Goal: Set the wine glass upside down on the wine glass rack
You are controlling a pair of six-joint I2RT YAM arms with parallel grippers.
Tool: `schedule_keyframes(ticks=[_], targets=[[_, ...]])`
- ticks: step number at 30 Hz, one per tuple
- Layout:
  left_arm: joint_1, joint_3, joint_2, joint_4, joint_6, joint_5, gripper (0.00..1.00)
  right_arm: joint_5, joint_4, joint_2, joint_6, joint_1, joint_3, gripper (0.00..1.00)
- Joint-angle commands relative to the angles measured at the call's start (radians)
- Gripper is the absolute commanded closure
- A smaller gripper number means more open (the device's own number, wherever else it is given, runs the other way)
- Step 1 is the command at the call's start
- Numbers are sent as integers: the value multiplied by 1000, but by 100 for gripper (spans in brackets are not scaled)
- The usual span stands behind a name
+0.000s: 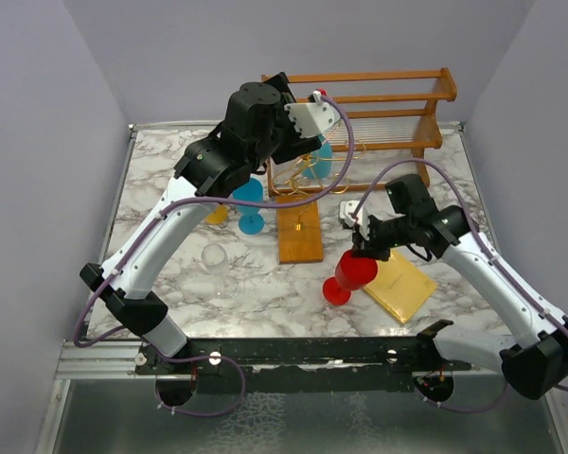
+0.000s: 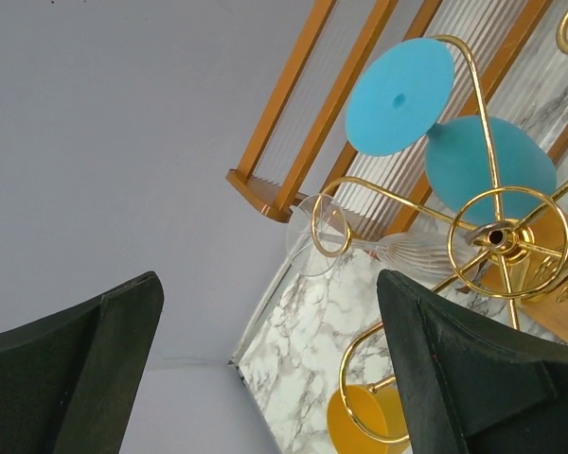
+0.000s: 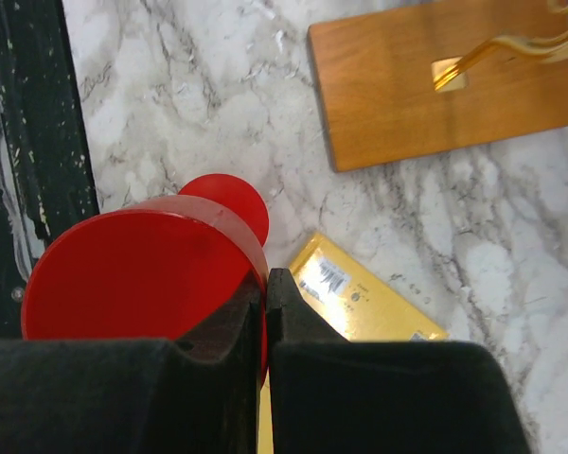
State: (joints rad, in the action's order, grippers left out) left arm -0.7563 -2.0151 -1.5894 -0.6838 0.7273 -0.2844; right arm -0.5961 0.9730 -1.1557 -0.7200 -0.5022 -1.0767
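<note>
My right gripper (image 1: 364,244) is shut on the rim of a red wine glass (image 1: 353,274), one finger inside the bowl and one outside. The glass is upright, slightly tilted, with its foot at the marble right of the rack's wooden base. It also shows in the right wrist view (image 3: 142,274), with the gripper (image 3: 265,284) on it. The gold wire rack (image 1: 303,175) stands on an orange-brown base (image 1: 298,235). My left gripper (image 2: 270,284) is open and empty, high over the rack's top ring (image 2: 497,236). A blue glass (image 2: 488,170) and a clear glass (image 2: 412,251) hang upside down on it.
A clear glass (image 1: 218,270) and a blue glass (image 1: 250,203) stand on the marble left of the rack. A yellow glass (image 2: 364,421) sits under a scroll arm. A yellow packet (image 1: 398,284) lies right of the red glass. A wooden slatted shelf (image 1: 379,104) stands at the back.
</note>
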Motion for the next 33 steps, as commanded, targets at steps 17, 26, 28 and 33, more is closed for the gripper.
schedule_keyframes(ticks=[17, 26, 28, 33], targets=[[16, -185, -64, 33, -289, 208, 1, 903, -418, 197, 275, 227, -130, 99], [17, -172, -76, 100, -435, 187, 1, 990, -556, 61, 225, 232, -370, 99], [17, -164, -74, 112, -476, 200, 1, 955, -564, 26, 226, 232, -433, 99], [17, -170, -81, 118, -568, 245, 1, 812, -545, -47, 267, 232, -572, 99]])
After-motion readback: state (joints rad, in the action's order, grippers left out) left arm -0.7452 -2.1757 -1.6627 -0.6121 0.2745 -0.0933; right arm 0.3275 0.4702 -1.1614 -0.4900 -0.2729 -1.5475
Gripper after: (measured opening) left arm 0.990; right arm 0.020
